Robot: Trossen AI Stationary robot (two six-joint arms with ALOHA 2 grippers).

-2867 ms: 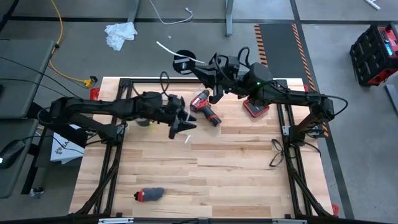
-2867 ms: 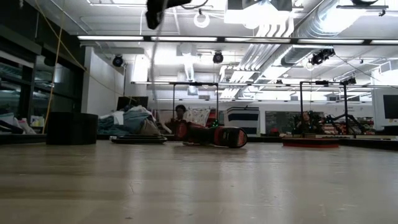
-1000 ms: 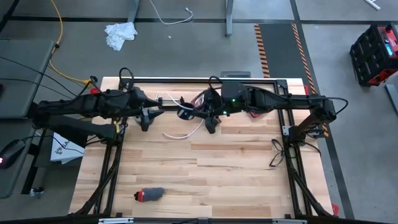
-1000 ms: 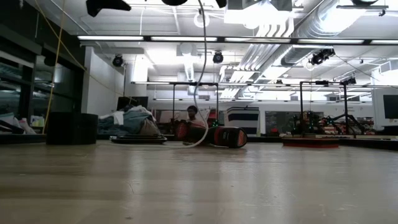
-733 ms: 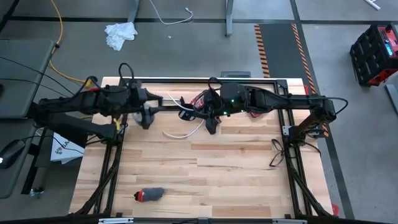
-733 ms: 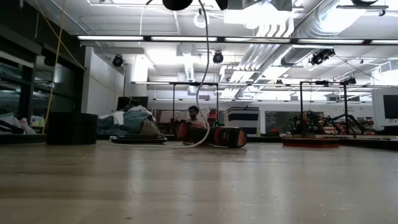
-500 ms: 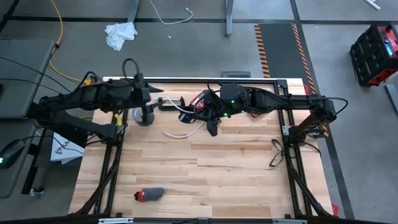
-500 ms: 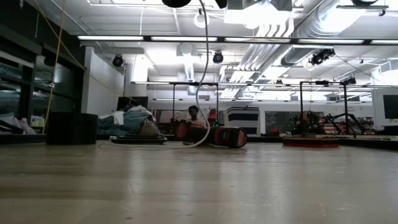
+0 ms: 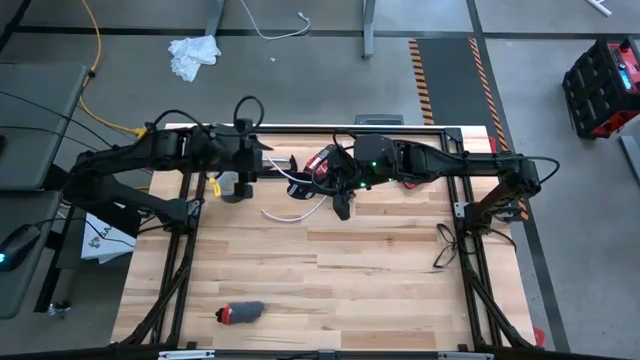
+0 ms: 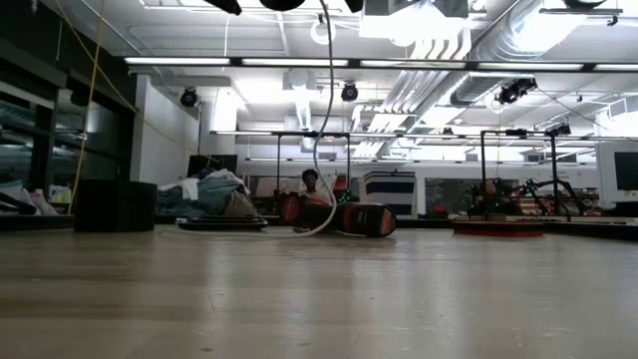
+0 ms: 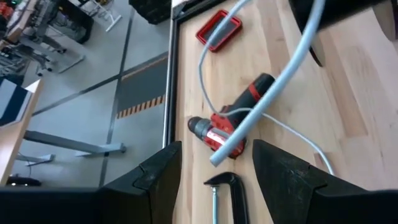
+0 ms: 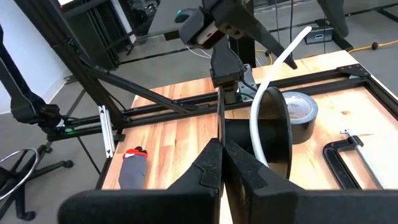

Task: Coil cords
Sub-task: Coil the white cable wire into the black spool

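Wood-plank table [image 9: 330, 270] stands on grey concrete floor [image 9: 300, 80] with hazard-striped tape [image 9: 478, 60].

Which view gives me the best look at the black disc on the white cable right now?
The right wrist view: the black disc shows edge-on near mid-frame just past the shut right gripper, with the white cable curving over it. The high view hides the disc among the arms; the low view shows only the hanging cable; the left wrist view shows cable, no clear disc.
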